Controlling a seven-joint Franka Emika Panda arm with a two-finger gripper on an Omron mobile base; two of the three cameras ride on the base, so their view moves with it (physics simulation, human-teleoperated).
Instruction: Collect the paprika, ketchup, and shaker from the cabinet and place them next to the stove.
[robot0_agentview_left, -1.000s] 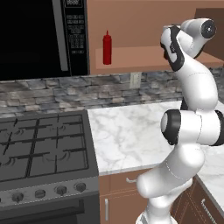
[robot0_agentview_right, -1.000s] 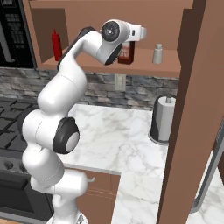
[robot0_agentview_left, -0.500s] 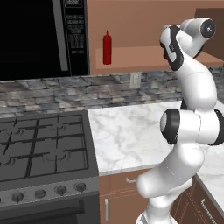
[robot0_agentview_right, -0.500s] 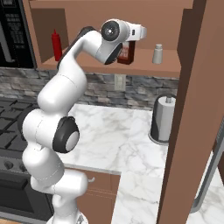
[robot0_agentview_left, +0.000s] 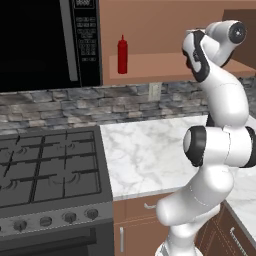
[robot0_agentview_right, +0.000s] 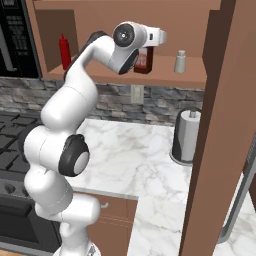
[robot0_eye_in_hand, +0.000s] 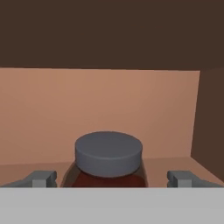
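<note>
On the brown cabinet shelf (robot0_agentview_right: 165, 75) stand the red ketchup bottle (robot0_agentview_right: 64, 51) at the left, the dark paprika jar (robot0_agentview_right: 144, 61) in the middle and the small pale shaker (robot0_agentview_right: 180, 61) to the right. My hand (robot0_agentview_right: 154, 36) is raised to the shelf, just in front of the paprika. In the hand view the paprika's grey cap (robot0_eye_in_hand: 108, 153) sits between the fingers of my open gripper (robot0_eye_in_hand: 112, 179), with a gap on either side. The ketchup (robot0_agentview_left: 122, 55) also stands on the shelf (robot0_agentview_left: 165, 64) in the left base view. The stove (robot0_agentview_left: 50, 170) lies low at the left.
A black microwave (robot0_agentview_left: 45, 42) hangs above the stove, left of the shelf. A marble counter (robot0_agentview_left: 145, 150) runs right of the stove. A white knob-topped cylinder (robot0_agentview_right: 187, 135) stands on it beside a tall brown panel (robot0_agentview_right: 215, 150).
</note>
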